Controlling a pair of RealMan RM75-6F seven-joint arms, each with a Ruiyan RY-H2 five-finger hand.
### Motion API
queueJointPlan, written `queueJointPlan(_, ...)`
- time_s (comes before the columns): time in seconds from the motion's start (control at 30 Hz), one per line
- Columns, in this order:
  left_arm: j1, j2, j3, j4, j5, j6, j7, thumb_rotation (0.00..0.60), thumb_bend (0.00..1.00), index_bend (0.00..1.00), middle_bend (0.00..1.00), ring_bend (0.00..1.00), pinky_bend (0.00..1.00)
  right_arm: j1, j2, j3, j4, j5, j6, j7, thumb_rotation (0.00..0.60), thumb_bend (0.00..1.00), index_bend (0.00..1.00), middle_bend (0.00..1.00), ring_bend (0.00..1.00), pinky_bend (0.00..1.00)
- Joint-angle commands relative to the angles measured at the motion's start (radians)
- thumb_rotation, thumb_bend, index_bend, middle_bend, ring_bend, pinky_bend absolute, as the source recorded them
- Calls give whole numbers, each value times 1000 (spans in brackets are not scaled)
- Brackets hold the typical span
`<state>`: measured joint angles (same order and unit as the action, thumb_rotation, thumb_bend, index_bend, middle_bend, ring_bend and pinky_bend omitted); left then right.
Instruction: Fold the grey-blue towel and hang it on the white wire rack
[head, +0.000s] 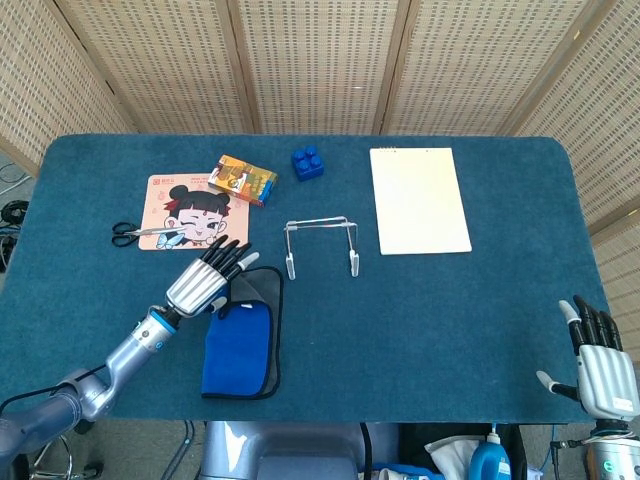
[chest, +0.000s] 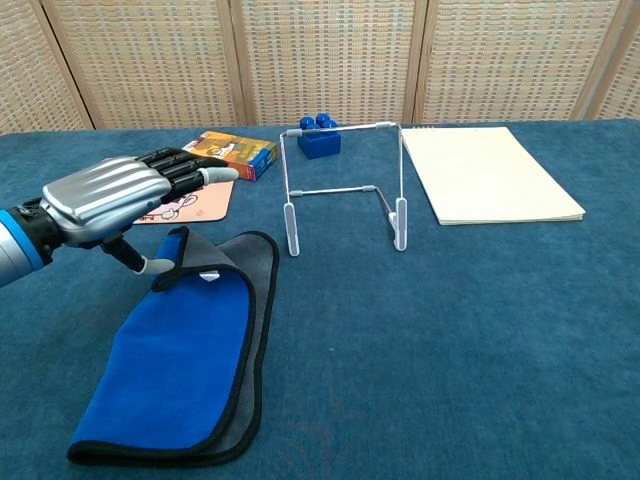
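The grey-blue towel (head: 240, 345) (chest: 180, 370) lies folded lengthwise near the table's front left, blue side up, with a grey flap raised at its far end. My left hand (head: 205, 280) (chest: 110, 195) hovers over that far left corner with its fingers stretched out flat and apart. Its thumb touches the lifted flap's edge; no grip shows. The white wire rack (head: 320, 240) (chest: 345, 190) stands upright just right of the towel's far end, with nothing on it. My right hand (head: 600, 365) hovers at the front right corner, fingers apart and holding nothing.
A cartoon mouse pad (head: 195, 210) with scissors (head: 135, 232) lies behind my left hand. A colourful box (head: 242, 179) (chest: 228, 154) and a blue brick (head: 308, 162) (chest: 318, 135) sit behind the rack. A cream notepad (head: 418, 198) (chest: 490, 185) lies to the right.
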<state>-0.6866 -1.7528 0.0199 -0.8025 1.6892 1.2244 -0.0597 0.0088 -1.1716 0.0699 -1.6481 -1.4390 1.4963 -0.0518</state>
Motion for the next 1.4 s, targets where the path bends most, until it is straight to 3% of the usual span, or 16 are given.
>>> queueJointPlan(0.03,-10,-8,-9,-4,-7,-11,14,600,233,0,0,0,0,0,0,1,1,2,0,1,600,0,0,0,0,0)
queueJointPlan(0.63,-96,-70,-76,44,-61,-88,82,600,233,0,0,0,0,4,-3,7,17,27,-17,12,600,0,0,0,0,0)
queueJointPlan(1.0,-125,-82,-112,77,-108,-121,56,600,233,0,0,0,0,8,-7,8,18,31,-24,4,600,0,0,0,0,0)
queueJointPlan(1.2,-92,9,-115,-11,-134,-109,4,600,232,2,0,0,0,7,-6,7,17,28,-21,7,600,0,0,0,0,0)
queueJointPlan(1.4,-51,200,-131,-276,-256,-232,66,600,234,261,0,0,0,7,-6,2,14,17,-18,4,600,0,0,0,0,0)
